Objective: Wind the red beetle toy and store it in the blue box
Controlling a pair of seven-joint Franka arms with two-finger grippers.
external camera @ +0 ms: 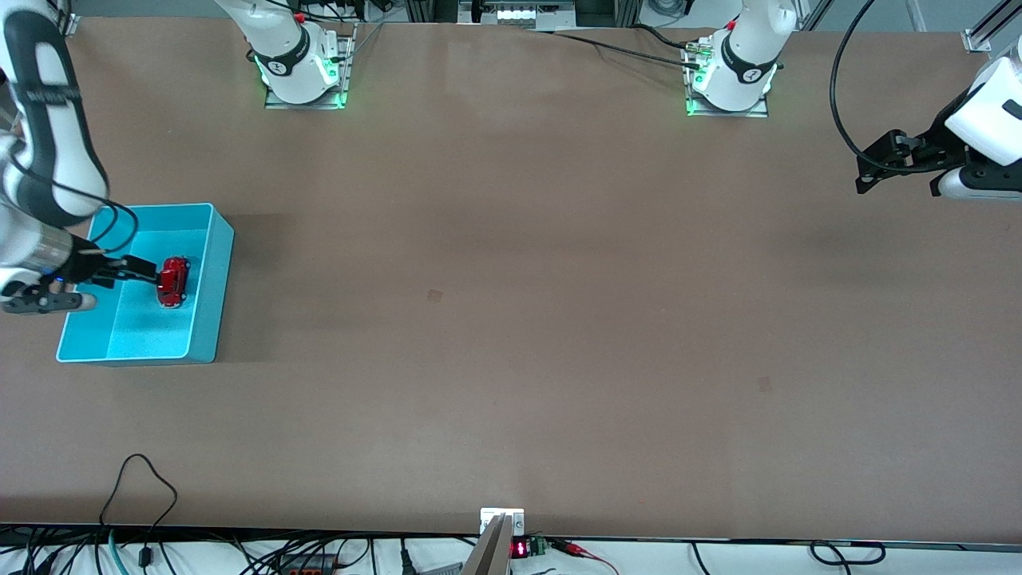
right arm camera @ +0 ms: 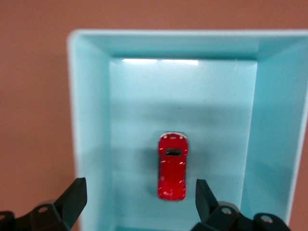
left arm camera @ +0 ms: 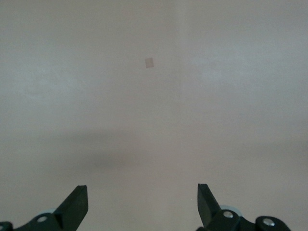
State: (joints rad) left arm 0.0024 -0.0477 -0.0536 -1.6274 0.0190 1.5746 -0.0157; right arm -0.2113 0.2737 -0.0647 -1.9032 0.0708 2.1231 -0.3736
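Where the brown table [external camera: 511, 319] spreads bare, blue box [external camera: 211, 263] holds red beetle toy [external camera: 172, 281].

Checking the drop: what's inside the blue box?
Only the red beetle toy lies on the blue box floor, released; the open right gripper hovers above. The box corner beneath the arm is hidden.

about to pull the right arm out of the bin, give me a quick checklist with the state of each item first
1. Red beetle toy inside blue box: ok.
2. Right gripper open, clear of the toy: ok.
3. Toy upright on the box floor: ok.
4. Left gripper open, holding nothing, waiting over bare table at the left arm's end: ok.
5. Toy wound: cannot tell.
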